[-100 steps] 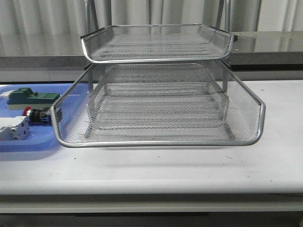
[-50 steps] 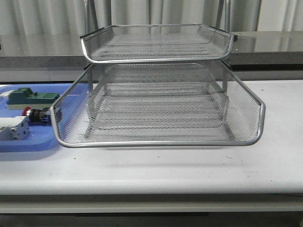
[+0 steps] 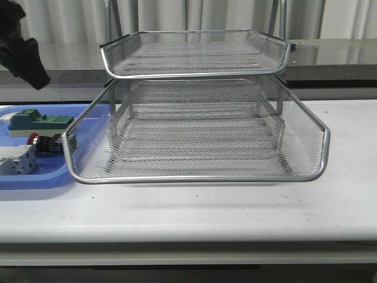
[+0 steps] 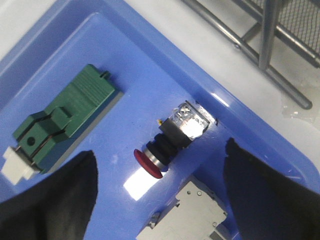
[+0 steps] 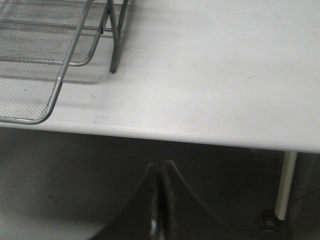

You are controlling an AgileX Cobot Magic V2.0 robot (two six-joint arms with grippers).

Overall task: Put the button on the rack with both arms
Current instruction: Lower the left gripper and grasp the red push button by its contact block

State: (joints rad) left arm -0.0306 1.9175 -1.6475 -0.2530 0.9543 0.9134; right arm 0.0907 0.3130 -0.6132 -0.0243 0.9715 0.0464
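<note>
The button (image 4: 170, 140), with its red cap, black body and black and clear-grey rear block, lies on its side in the blue tray (image 4: 100, 60); it also shows in the front view (image 3: 46, 143) left of the rack (image 3: 194, 127). My left gripper (image 4: 160, 165) is open above the tray, its dark fingers (image 4: 55, 200) spread on either side of the button without touching it. The left arm (image 3: 20, 50) shows at the top left of the front view. My right gripper (image 5: 161, 167) is shut and empty, out past the table's front edge, off the rack's right front corner (image 5: 30, 80).
In the blue tray (image 3: 35, 177) a green block (image 4: 65, 115) lies beside the button and a white-grey terminal block (image 4: 187, 212) lies close below it. The rack's rod legs (image 4: 267, 35) stand just past the tray's rim. A table leg (image 5: 285, 185) is near the right gripper.
The left arm has come into the front view at the top left, above the blue tray. The button and rack have not moved.
</note>
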